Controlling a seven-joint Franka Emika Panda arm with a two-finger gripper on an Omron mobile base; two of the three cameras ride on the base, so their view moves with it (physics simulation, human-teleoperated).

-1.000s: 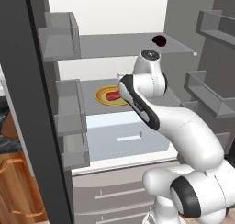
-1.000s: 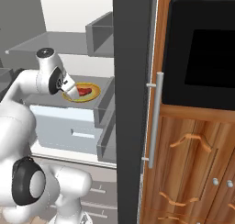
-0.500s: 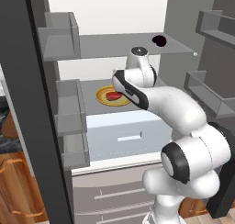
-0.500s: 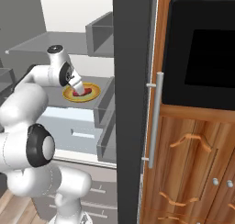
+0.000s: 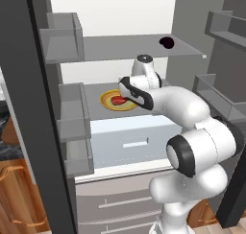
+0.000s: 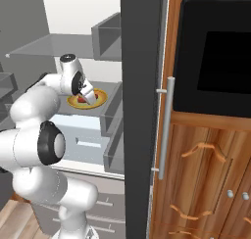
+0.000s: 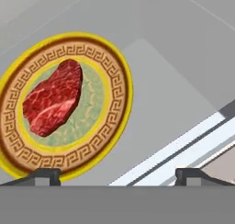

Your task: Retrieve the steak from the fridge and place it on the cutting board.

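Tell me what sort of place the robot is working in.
A simulated home kitchen, most likely. The arm reaches into an open fridge where a steak lies on a yellow plate, and beside it stand wooden cabinets with a dark built-in oven.

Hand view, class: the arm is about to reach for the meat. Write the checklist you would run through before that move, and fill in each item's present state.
1. Tall dark grey fridge open: ok.
2. Flat raw red steak in sight, lying on the round yellow patterned plate: ok.
3. Tool open: ok, its tips stand wide apart with nothing between them.
4. Tool centred on the steak: not ok, the steak sits left of the gap in the hand view.
5. Tool touching the steak: not ok, it is not yet at the meat.
6. Small reddish-brown wooden cutting board ready: cannot tell.
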